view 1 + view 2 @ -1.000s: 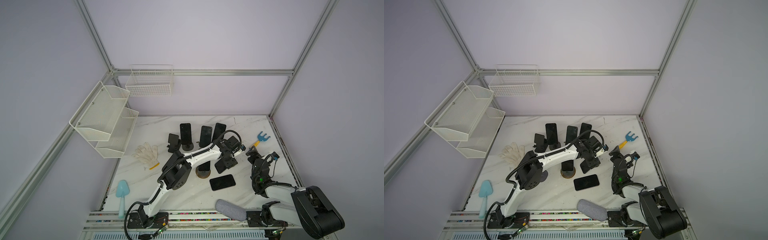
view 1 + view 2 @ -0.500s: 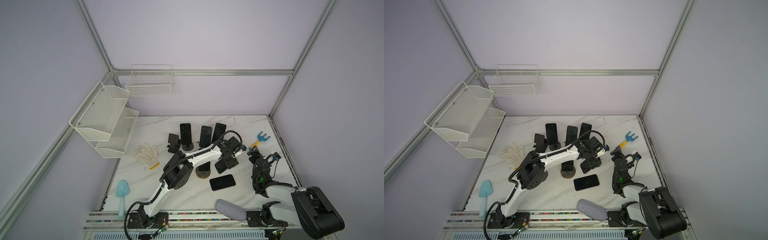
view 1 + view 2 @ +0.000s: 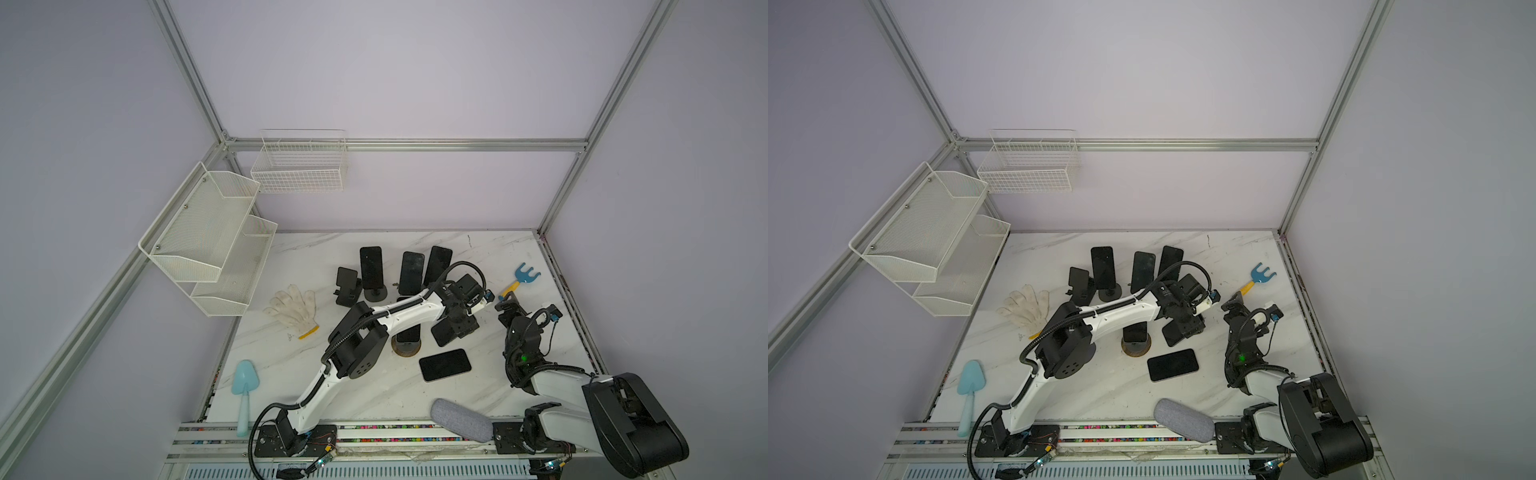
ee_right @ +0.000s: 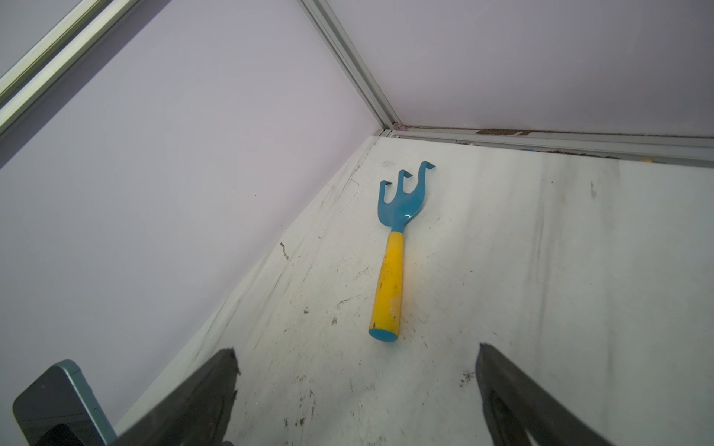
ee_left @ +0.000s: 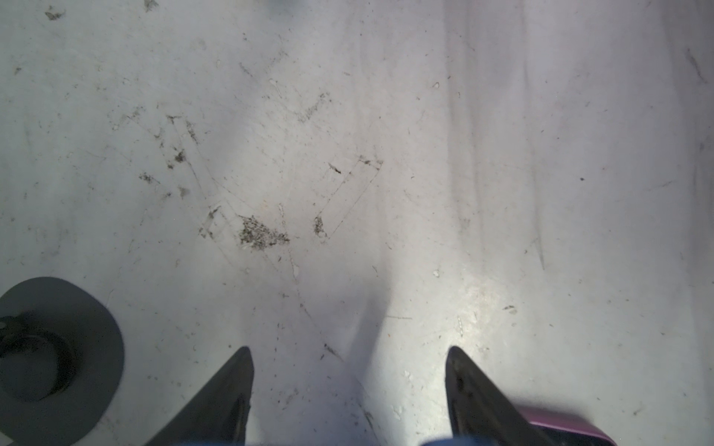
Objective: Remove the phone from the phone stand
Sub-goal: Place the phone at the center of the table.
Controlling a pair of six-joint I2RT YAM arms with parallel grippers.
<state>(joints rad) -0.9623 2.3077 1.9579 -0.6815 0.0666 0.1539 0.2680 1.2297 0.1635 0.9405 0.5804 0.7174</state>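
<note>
Shifting barely at all this past second, your left hand (image 3: 458,328) stays clamped on the phone (image 3: 441,334), low over the bench (image 3: 332,374), clear of the nearest phone stand (image 3: 406,351); set-down looks next.

White marbled tabletop (image 3: 374,395). Flat on it: black phone (image 3: 444,364), white knit glove (image 3: 293,309), pale-blue plastic trowel (image 3: 245,384), blue yellow-handled rake (image 3: 520,279), grey fabric pouch (image 3: 461,419).
</note>
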